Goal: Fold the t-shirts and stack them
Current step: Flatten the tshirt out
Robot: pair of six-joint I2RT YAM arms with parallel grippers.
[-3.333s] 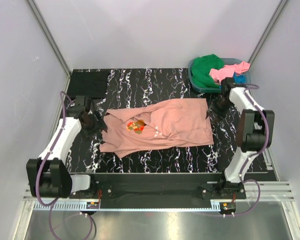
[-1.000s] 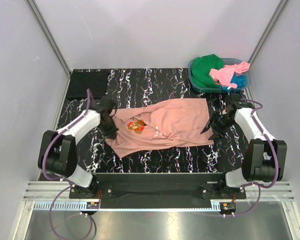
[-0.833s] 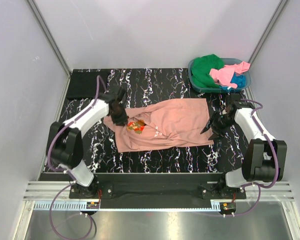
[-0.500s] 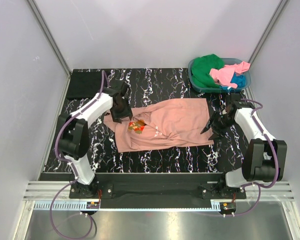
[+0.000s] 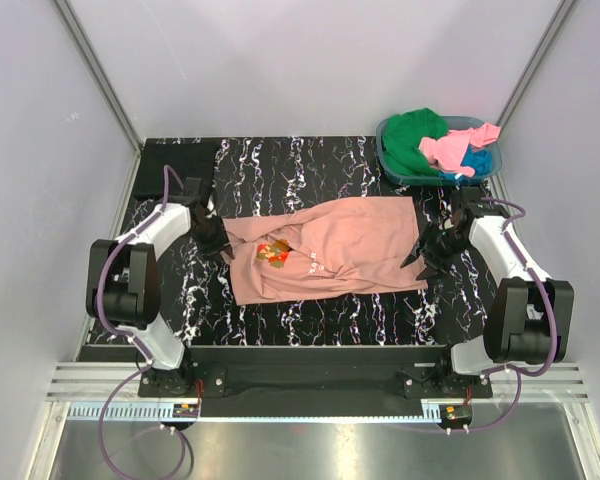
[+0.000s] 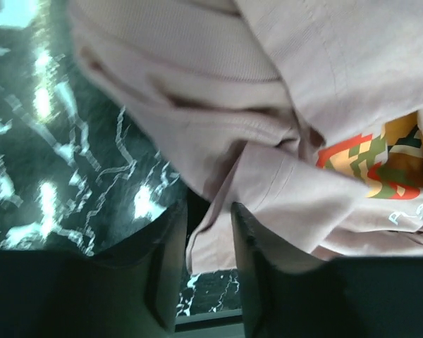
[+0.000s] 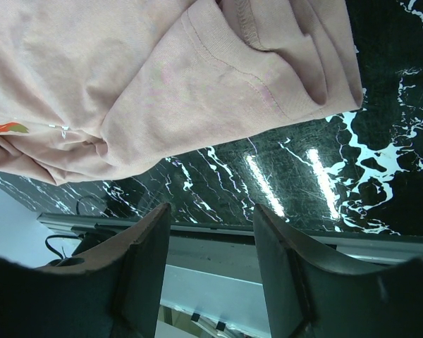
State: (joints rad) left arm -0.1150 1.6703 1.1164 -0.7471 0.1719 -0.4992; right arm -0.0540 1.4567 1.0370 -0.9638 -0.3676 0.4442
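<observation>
The large salmon-pink t-shirt [image 5: 325,250] lies rumpled across the middle of the table, with its small print [image 5: 272,252] towards the left. My left gripper [image 5: 212,238] is at the shirt's left edge. In the left wrist view the gripper [image 6: 208,264] has its jaws close together with a fold of the shirt's edge [image 6: 211,232] between them. My right gripper [image 5: 425,252] is open and empty, just off the shirt's right edge [image 7: 282,84]. A folded black t-shirt [image 5: 175,165] lies at the back left. Green [image 5: 412,135], bright pink [image 5: 450,148] and blue [image 5: 477,160] t-shirts sit in the basket.
The teal plastic basket [image 5: 393,165] stands at the back right corner, close behind my right arm. The black marble table [image 5: 330,310] shows in front of the shirt. The table's near edge and a metal rail [image 7: 218,239] appear in the right wrist view.
My left gripper swept right and back over the shirt's left side, drawing that side inward, then came back to the left edge. My right gripper has stayed still over the last second.
</observation>
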